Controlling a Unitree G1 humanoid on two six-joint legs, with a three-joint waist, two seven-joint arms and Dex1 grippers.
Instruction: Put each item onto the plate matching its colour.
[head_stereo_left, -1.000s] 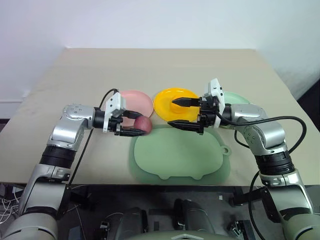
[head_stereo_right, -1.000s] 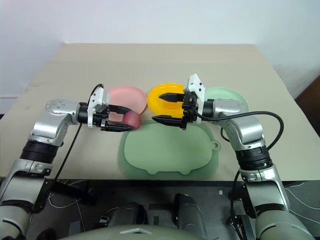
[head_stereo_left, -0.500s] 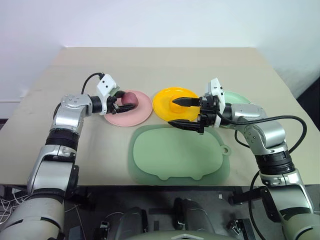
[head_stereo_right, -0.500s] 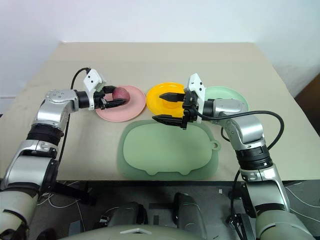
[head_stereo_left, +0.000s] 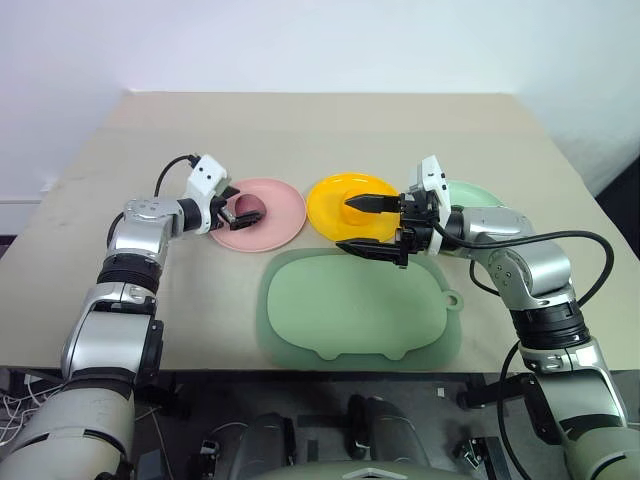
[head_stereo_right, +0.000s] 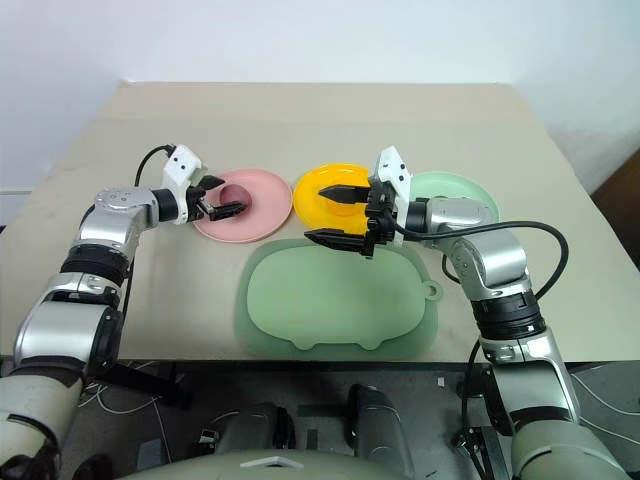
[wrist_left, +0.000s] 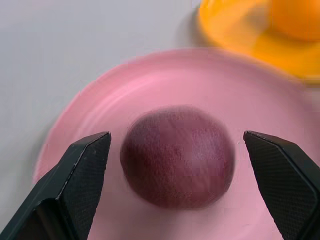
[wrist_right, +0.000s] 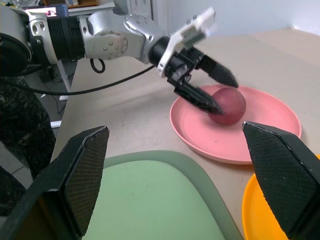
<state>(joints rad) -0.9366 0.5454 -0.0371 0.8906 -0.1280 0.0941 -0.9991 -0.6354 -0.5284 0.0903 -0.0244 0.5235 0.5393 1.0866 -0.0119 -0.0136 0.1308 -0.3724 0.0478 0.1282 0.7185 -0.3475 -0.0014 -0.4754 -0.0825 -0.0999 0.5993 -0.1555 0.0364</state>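
Resting on the pink plate (head_stereo_left: 262, 214), the dark purplish-red fruit (wrist_left: 178, 156) sits a little toward the plate's left side, round with no clear long axis. No writing or label can be read on anything here. The left gripper (head_stereo_left: 232, 210) has its fingers (wrist_left: 75, 185) spread wide, one on each side of the fruit and apart from it, so the fruit lies released. The right gripper (head_stereo_left: 362, 225) points toward the bench's left, hanging over the near rim of the yellow plate (head_stereo_left: 334, 207) and the far edge of the sage-green mat (head_stereo_left: 360, 305); its fingers are parted wide and hold nothing. An orange fruit (wrist_left: 299, 17) lies on the yellow plate. The three plates stand in a row across the middle of the bench (head_stereo_left: 320, 130), pink to the left, yellow in the middle, the pale mint green plate (head_stereo_right: 468, 189) to the right, with the mat between them and the bench's near edge.
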